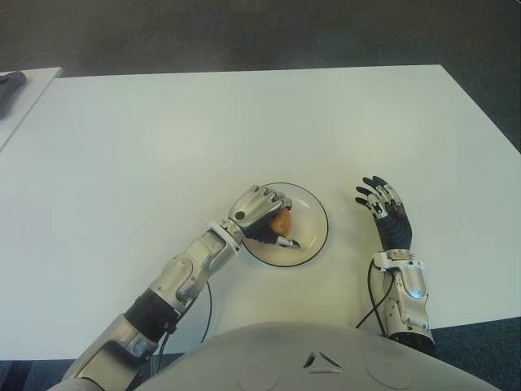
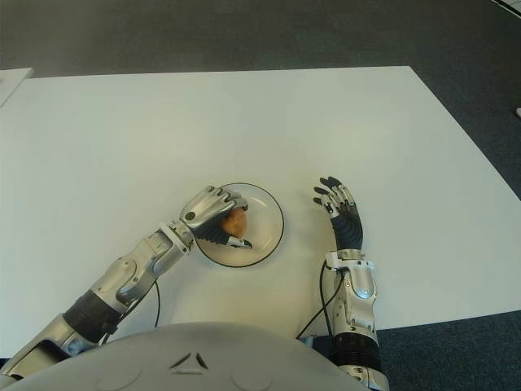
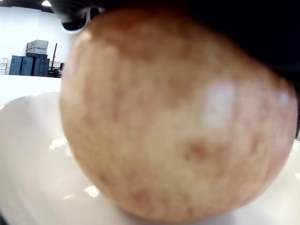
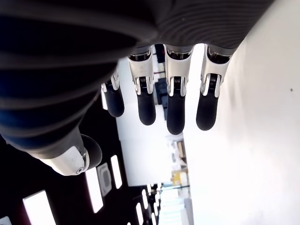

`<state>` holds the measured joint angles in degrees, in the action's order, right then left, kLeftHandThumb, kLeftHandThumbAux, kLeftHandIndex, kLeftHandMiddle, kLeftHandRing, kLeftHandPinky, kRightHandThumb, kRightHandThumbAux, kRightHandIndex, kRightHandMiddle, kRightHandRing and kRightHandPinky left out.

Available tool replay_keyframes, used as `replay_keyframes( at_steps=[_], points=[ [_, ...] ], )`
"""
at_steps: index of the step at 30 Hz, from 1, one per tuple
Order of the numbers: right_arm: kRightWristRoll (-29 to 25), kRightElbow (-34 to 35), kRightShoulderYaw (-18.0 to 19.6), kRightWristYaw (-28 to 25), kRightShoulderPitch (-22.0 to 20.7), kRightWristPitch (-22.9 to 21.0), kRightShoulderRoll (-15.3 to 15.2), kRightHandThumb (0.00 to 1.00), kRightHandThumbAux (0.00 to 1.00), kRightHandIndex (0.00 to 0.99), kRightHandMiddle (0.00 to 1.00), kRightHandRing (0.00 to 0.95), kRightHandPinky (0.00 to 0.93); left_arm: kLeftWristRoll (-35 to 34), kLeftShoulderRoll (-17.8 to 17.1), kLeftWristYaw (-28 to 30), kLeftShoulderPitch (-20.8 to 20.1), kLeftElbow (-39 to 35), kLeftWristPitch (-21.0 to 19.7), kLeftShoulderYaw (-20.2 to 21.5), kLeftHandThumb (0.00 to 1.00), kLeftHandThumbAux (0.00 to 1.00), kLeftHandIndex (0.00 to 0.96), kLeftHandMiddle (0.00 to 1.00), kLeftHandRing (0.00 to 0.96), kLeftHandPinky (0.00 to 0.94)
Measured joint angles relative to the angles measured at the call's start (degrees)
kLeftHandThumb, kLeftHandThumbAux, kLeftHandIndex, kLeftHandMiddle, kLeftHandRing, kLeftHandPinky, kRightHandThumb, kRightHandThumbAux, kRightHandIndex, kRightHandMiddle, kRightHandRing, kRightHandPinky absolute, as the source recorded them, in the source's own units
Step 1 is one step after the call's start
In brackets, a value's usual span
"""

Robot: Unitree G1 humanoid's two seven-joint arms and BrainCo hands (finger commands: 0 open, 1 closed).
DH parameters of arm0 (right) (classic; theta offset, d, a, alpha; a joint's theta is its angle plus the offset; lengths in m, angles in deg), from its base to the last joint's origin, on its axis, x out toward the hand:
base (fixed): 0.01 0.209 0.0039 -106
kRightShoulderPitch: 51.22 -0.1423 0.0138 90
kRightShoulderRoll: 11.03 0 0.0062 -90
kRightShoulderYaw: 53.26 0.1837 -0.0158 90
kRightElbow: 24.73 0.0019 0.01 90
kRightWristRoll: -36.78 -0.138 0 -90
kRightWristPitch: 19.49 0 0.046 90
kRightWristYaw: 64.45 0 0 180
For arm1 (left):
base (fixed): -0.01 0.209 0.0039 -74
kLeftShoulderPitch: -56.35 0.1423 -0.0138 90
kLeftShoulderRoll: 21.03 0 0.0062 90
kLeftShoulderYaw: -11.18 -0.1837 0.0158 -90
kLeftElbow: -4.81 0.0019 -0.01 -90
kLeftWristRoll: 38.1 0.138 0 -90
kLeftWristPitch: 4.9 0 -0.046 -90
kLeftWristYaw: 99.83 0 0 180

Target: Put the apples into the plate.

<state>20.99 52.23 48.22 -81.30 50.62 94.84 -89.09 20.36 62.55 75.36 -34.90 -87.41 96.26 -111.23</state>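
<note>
A white plate (image 1: 313,213) sits on the white table near its front edge. My left hand (image 1: 262,213) reaches over the plate's left part, its fingers curled around a reddish-yellow apple (image 1: 281,221) that is low over the plate's middle. The left wrist view is filled by this apple (image 3: 178,117) with the plate's white surface (image 3: 33,154) right beneath it. My right hand (image 1: 381,204) shows to the right of the plate, fingers spread and holding nothing. No other apple is in view.
The white table (image 1: 244,122) stretches wide behind the plate. A second table's corner with a dark object (image 1: 10,85) shows at the far left. Dark carpet (image 1: 260,32) lies beyond the far edge.
</note>
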Motion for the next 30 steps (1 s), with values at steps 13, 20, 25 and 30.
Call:
replay_keyframes(
  at_steps=[13,20,25,30],
  points=[
    [-0.4,-1.2,0.2,-1.5,-0.5,1.8,0.1,0.407,0.591,0.174,0.216,0.239,0.28,-0.1,1.5,-1.3,-0.3,1.2,0.0,-0.2,0.948,0.647,0.395,0.539,0.509,0.631],
    [-0.2,-0.6,0.1,-0.6,-0.5,0.7,0.3,0.422,0.592,0.17,0.218,0.243,0.287,0.5,1.9,-4.7,-0.3,2.6,0.4,-0.4,0.395,0.509,0.226,0.253,0.227,0.248],
    [-0.3,-0.5,0.1,-0.5,-0.5,0.4,0.5,0.423,0.595,0.168,0.214,0.239,0.275,1.3,1.6,-4.8,-0.6,2.2,0.5,-0.6,0.138,0.395,0.057,0.053,0.038,0.049],
    [-0.3,-0.4,0.1,-0.6,-0.5,0.4,0.5,0.429,0.598,0.17,0.214,0.241,0.281,1.2,0.5,-2.7,-0.9,-0.4,0.2,-0.1,0.045,0.316,0.009,0.008,0.006,0.008]
  ],
)
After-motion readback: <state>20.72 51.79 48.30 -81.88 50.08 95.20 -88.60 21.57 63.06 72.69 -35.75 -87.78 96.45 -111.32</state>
